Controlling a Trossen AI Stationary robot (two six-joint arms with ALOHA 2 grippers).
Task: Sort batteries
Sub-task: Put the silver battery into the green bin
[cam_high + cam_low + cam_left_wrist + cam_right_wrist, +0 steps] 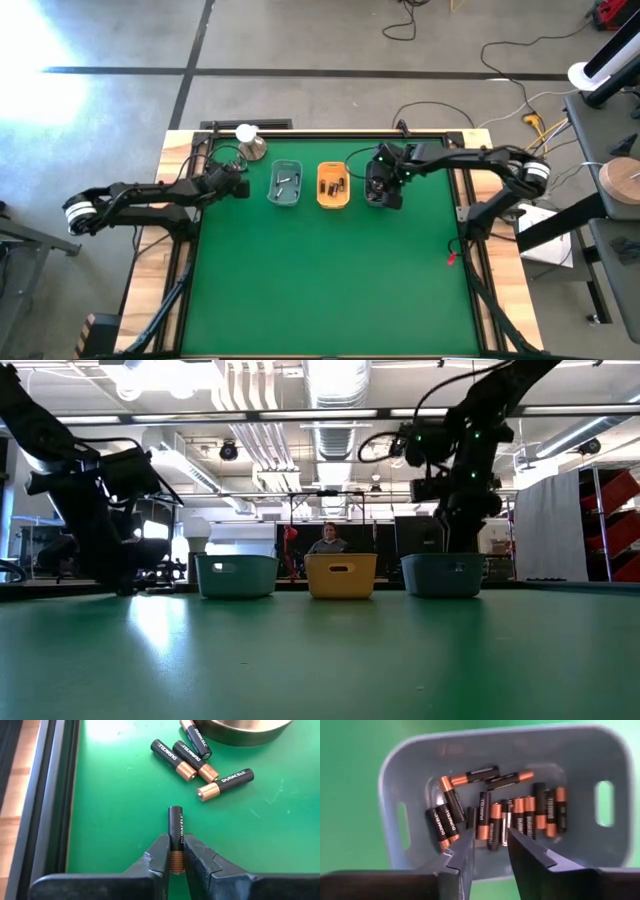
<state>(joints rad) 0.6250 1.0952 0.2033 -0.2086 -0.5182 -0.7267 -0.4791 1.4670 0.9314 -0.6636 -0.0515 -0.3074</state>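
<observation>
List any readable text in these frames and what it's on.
"DURACELL": on a loose battery on the mat near the left gripper, which is shut on a battery.
Print on that held battery and on the other loose batteries: also "DURACELL".
Print on the batteries in the grey tray under the open right gripper: "DURACELL" on several.
High and low views: no readable text.
</observation>
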